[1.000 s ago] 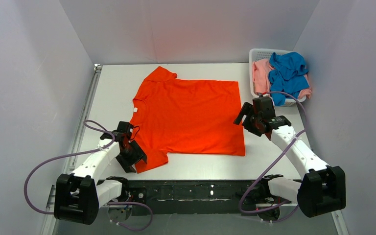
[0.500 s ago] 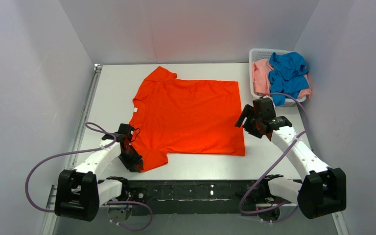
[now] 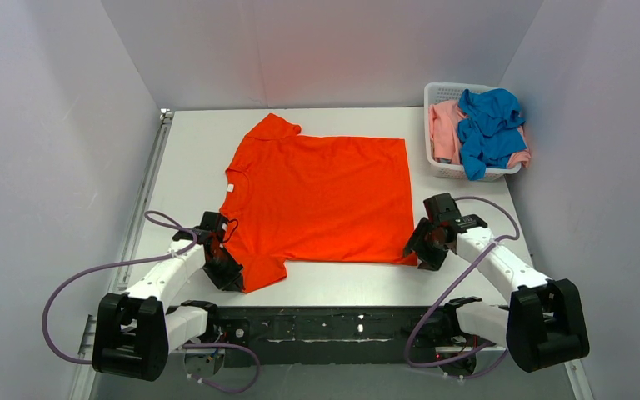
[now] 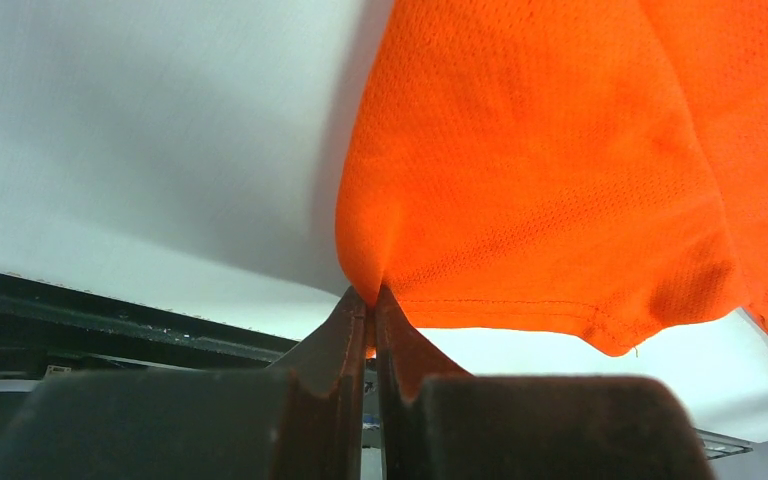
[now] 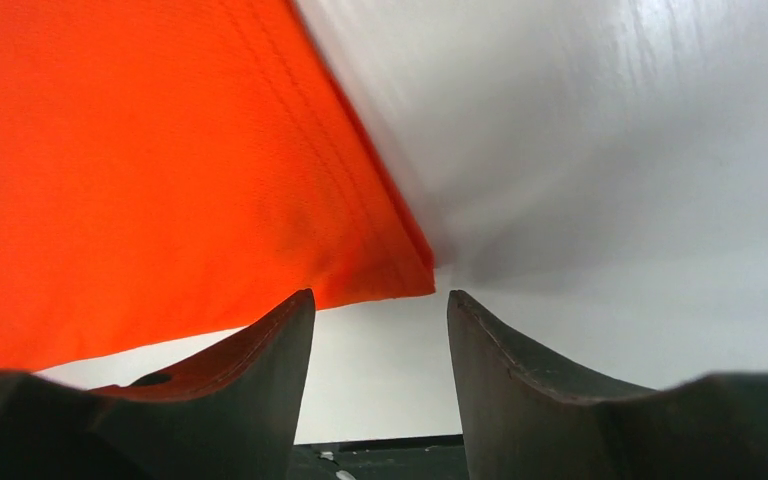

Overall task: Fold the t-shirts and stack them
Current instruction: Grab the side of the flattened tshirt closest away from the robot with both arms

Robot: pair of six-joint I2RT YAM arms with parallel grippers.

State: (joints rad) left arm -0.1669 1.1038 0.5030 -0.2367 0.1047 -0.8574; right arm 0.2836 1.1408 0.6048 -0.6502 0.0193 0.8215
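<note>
Left wrist view reveals left pincer [image 4: 371,293] pinching orange t-shirt [image 4: 550,150].

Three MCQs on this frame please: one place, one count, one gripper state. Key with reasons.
1. Where on the table does the white basket stand?
A) far right corner
B) near left corner
C) centre

2. How many shirts lie in the basket?
A) one
B) two
C) four

3. What is the left gripper doing?
A) open, in the air
B) shut on the orange shirt
C) shut on nothing

Key:
1 A, it sits at the far right edge.
2 B, a blue shirt and a pink shirt.
3 B, the left wrist view shows it pinching orange cloth.
</note>
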